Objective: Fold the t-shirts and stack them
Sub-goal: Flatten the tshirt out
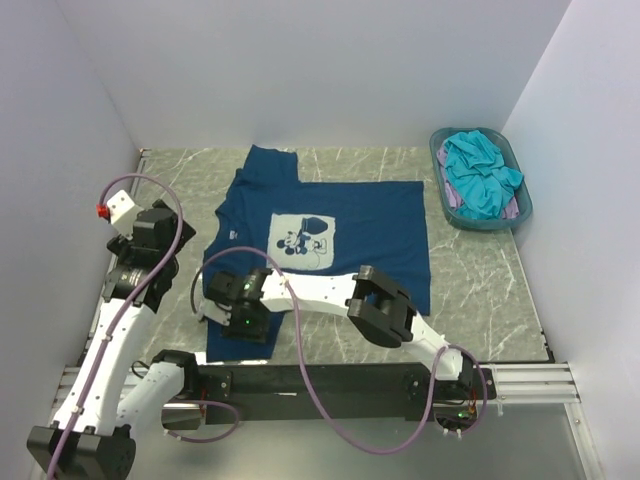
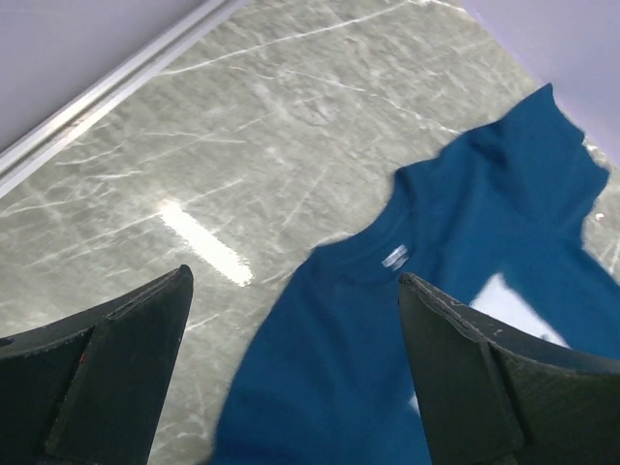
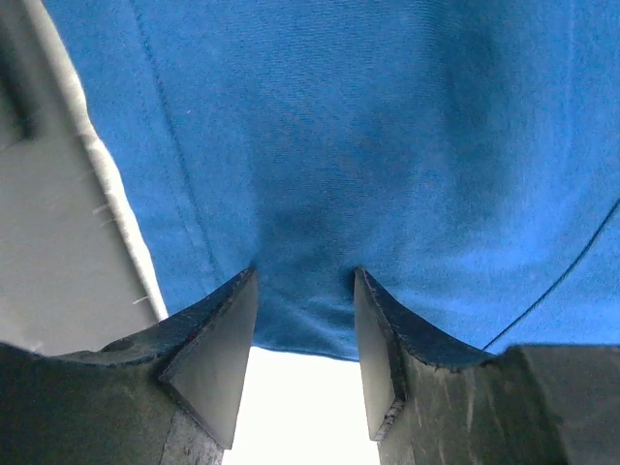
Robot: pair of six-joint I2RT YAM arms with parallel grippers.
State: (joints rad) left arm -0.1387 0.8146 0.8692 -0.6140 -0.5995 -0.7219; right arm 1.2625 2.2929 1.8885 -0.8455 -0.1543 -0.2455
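Three tees: one spread out, two heaped in the basket [image 1: 520, 190] at 2 o'clock on the table [image 1: 480, 300].
Navy tee [image 1: 370, 220]: lies flat mid-table, print [image 1: 300, 240] up, collar [image 2: 387, 257] toward 9 o'clock, bottom hem toward 3 o'clock, one sleeve at 12 and one at 7.
Turquoise tee [image 1: 480, 175]: crumpled on top of the basket heap.
Lilac tee [image 1: 455, 200]: only slivers show under the turquoise one, along the basket's wall.
Left gripper [image 2: 293, 281]: raised at 9 o'clock of the table, jaws spread wide, nothing between them; its camera looks down on the collar and far sleeve.
Right gripper [image 3: 305, 276]: low over the navy tee's 7 o'clock sleeve, jaws about halfway apart and straddling the cloth's edge; a clear gap shows between the fingers, so I judge the cloth is not clamped.
Weight: light, by the look of thin knit cloth lying close to the table.
Stiffness: none to speak of; it will sag and drape from whatever point is lifted, so one pinch will drag the rest along.
Grip surface: soft and matte, likely easy to hold, but a single layer on a smooth table can slide away before the fingers close.
Fragility: nothing to break; the risk is wrinkling or undoing the flat spread.
Where to hold: at stitched edges, which are thicker, such as the 7 o'clock sleeve hem under the right gripper and the collar side near the left one.
Two-point hold: likely best, with one pinch at each end of the edge being folded, so the fold line stays straight.
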